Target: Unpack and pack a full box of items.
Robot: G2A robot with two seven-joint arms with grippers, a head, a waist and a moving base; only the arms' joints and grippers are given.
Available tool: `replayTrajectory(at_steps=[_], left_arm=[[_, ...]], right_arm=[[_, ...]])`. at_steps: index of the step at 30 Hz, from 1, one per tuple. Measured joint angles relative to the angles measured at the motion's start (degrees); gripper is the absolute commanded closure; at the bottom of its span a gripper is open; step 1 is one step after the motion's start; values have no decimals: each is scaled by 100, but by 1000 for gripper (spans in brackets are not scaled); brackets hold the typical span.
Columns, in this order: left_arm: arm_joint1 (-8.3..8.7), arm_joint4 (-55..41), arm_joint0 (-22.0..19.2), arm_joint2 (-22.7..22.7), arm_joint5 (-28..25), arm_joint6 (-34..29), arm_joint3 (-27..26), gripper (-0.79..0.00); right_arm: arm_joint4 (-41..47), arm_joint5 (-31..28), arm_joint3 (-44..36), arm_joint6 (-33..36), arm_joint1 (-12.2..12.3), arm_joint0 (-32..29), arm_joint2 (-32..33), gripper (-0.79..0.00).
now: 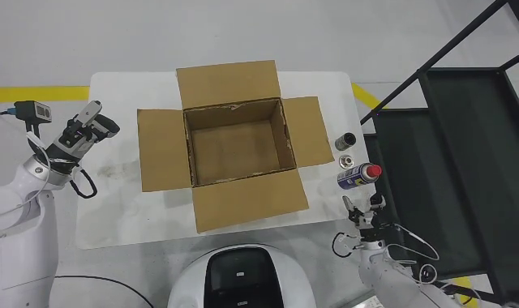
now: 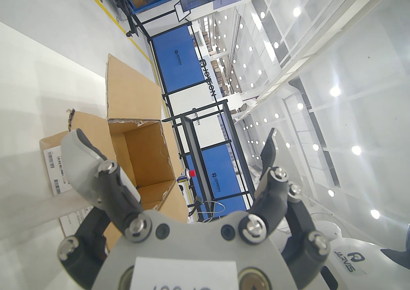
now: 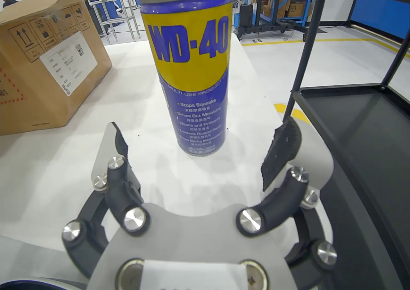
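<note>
An open cardboard box (image 1: 238, 143) with all flaps spread sits mid-table, its inside bare brown; the same box (image 2: 141, 150) (image 3: 41, 57) appears in both wrist views. A blue and yellow spray can (image 1: 358, 174) with a red cap stands upright near the table's right edge. My right gripper (image 1: 362, 206) is open just in front of the spray can (image 3: 192, 57), fingers apart and holding nothing. My left gripper (image 1: 91, 120) (image 2: 173, 144) is open at the table's left edge, raised and tilted upward, away from the box.
A small dark cylindrical item and a small silver metal fitting stand beside the box's right flap, behind the can. A black metal cart (image 1: 438, 162) (image 3: 358, 118) stands close to the table's right side. The white table (image 1: 122, 211) has bare room on its left part.
</note>
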Motion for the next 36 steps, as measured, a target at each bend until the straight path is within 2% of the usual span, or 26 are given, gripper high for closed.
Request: replayTrajectory(at_steps=[7, 15, 22, 33, 34, 35, 36], left_arm=[[0, 0, 0, 0, 0, 0, 0, -785], [0, 0, 0, 0, 0, 0, 0, -785], [0, 0, 0, 0, 0, 0, 0, -785], [0, 0, 0, 0, 0, 0, 0, -785], [0, 0, 0, 0, 0, 0, 0, -785], [0, 0, 0, 0, 0, 0, 0, -785], [0, 0, 0, 0, 0, 0, 0, -785]], right_arm=[[-224, 196, -357, -202, 146, -217, 75, -785], [-136, 471, -719, 748, 195, -36, 251, -785], [-31, 512, -901, 1200, 213, 73, 400, -785], [146, 739, -1236, 1783, 84, 302, 489, -785], [162, 740, -1237, 1795, 77, 312, 501, -668], [168, 738, -1236, 1805, 71, 319, 511, -262], [167, 720, -1235, 1807, 66, 322, 522, 0]])
